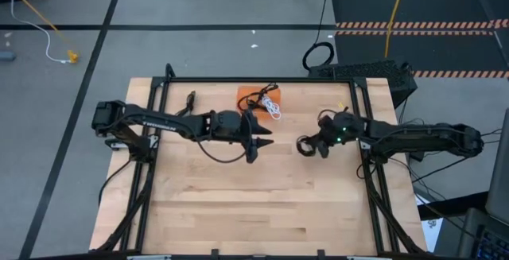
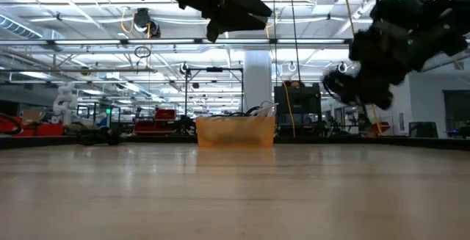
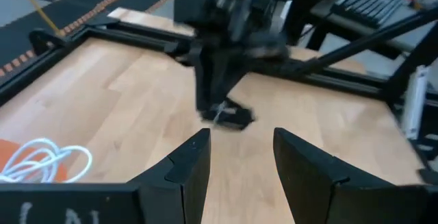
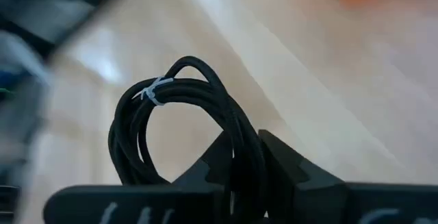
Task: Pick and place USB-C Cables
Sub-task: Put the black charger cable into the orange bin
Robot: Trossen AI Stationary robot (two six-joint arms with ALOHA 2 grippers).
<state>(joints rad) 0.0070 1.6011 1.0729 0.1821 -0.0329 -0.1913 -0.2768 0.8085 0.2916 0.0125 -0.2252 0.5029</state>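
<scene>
Cable in my right claw: a black coiled cable [image 4: 179, 131], tied with a pale twist, pinched between my two fingers [image 4: 287, 166].
Right claw [image 1: 308, 145]: clamped on that coil, lifted off the wood, right of the worktop's middle and short of the right edge.
Left claw [image 1: 256, 135]: fingers apart and holding nothing, lifted near the middle, just in front of the orange pad [image 1: 260, 98].
Pad: at the middle of the far edge, carrying a white cable [image 1: 273, 109] and a black cable [image 1: 258, 95].
Loose cable: one more black cable [image 1: 191, 98] on the wood, left of the pad near the far edge.
Open room: bare table [image 1: 262, 204] all along the near half, corner to corner.
</scene>
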